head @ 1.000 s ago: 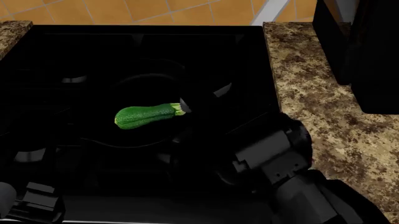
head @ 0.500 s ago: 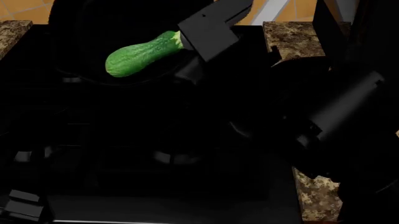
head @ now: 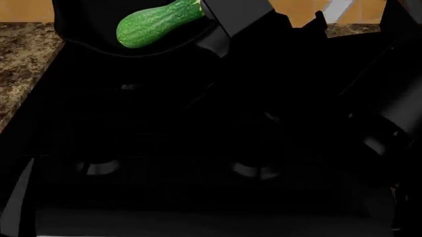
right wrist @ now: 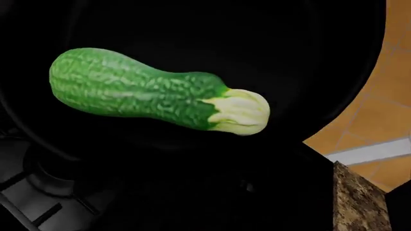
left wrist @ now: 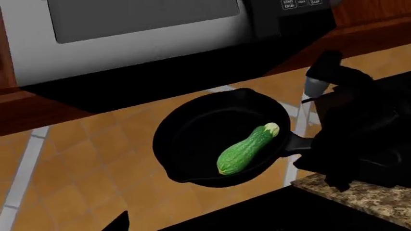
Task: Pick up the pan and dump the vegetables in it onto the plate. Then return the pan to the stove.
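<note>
Green zucchini (left wrist: 247, 149) lies in pan (left wrist: 192, 144), stem toward right hand (left wrist: 340, 144).

Dim, murky, sharp-edged renders

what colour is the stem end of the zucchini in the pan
Pale yellowish-cream on the zucchini, clearest in the right wrist view.

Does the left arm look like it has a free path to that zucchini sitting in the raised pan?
Probably yes. From the left wrist view, the zucchini lies uncovered in the open pan, held up in front of the tiled wall, with nothing between camera and pan. The right arm crowds only the handle side. The left gripper itself is mostly out of sight.
</note>
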